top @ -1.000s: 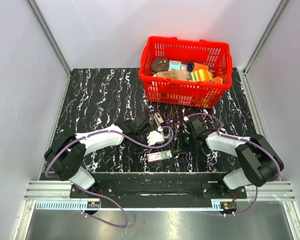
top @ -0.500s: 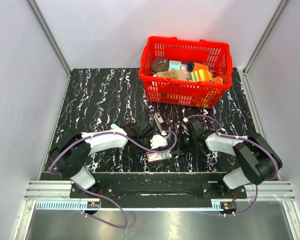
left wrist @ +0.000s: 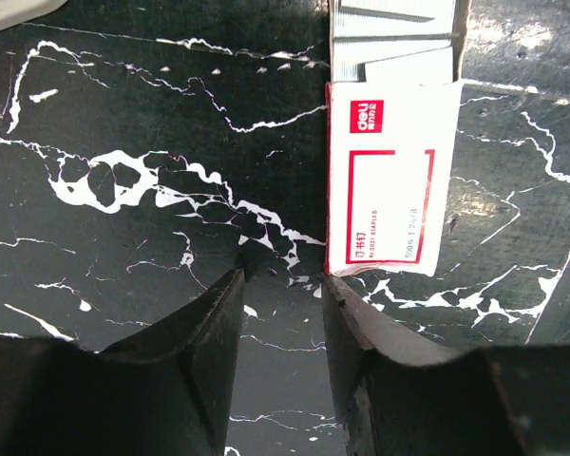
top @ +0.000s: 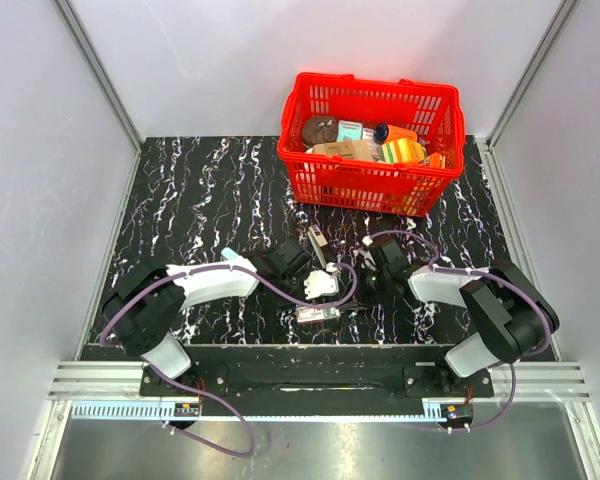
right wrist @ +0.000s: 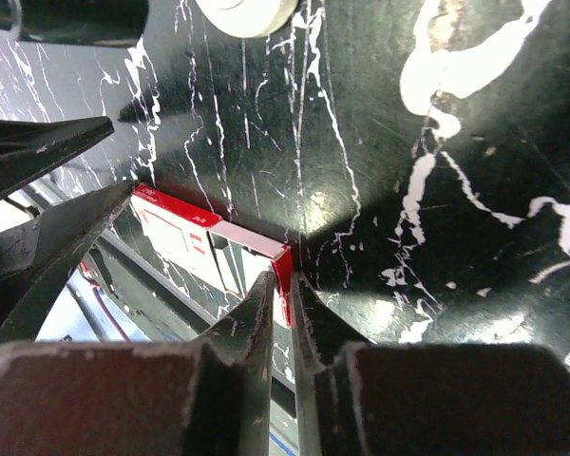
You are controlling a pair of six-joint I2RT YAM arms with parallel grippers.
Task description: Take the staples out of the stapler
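Marbled tabletop (left wrist: 123, 123) bears staple box (left wrist: 389, 180) beside left hand (left wrist: 281, 285).

The staple box (left wrist: 389, 180) is white card with red print. It lies flat with one end open, and grey staples (left wrist: 394, 43) show inside. The stapler (top: 317, 243) is small and grey and lies flat just beyond the box. Whether it is open or closed cannot be determined.

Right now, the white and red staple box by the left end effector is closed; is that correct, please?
Not quite: the staple box lies by the left end effector, but it is open, staples showing, per the left wrist view.
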